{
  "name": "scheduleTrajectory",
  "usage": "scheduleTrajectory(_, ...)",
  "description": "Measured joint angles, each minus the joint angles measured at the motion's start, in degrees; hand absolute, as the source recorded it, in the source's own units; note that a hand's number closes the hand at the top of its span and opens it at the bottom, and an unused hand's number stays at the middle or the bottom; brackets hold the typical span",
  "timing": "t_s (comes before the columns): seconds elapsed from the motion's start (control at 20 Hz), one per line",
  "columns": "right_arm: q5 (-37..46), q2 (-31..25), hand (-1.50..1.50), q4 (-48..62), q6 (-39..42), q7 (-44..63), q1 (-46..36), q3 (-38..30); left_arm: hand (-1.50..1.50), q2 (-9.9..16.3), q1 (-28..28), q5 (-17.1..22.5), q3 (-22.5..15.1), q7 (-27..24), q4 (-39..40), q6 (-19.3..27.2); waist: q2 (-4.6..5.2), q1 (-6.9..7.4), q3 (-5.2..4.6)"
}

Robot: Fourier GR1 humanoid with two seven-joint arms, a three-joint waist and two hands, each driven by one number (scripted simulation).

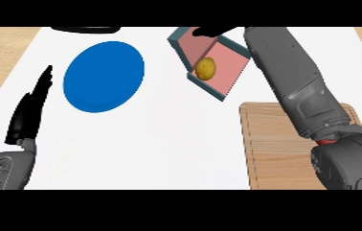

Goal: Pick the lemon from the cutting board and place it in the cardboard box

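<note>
White counter point(184, 129) holds a box point(230, 69) with the small, firm, round lemon point(206, 68) lying inside, easy to roll, while the right hand point(212, 31) hovers above with unclear fingers and the left hand point(29, 112) rests open.

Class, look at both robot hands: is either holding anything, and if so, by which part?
Nothing is held. The lemon lies in the cardboard box, apart from the right robot hand above it; the left robot hand rests open.

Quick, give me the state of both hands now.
Left hand: open, fingers straight, holding nothing.
Right hand: mostly cut off by the top edge of the picture; cannot be told.
</note>
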Motion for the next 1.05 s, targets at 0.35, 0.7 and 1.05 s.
scheduleTrajectory(0.35, -4.39, -7.94, -1.50, 0.54, 7.19, -3.57, 2.26, -4.65, 0.00, -0.41, 1.01, -0.35, 0.12, -0.23, -0.35, 0.39, -0.21, -0.66, 0.03)
scheduleTrajectory(0.7, -5.30, -16.92, -1.50, 1.64, 12.57, -5.73, 6.03, -6.18, 0.00, -0.65, 1.08, -0.66, 0.28, -0.13, -0.40, 0.60, -0.13, -0.80, 0.06)
scheduleTrajectory(1.05, -4.58, -25.87, -1.50, 2.40, 21.53, -9.40, 10.41, -5.78, 0.00, -0.52, 1.75, -0.15, 0.69, -0.59, -0.91, -0.08, -0.03, -0.63, 0.15)
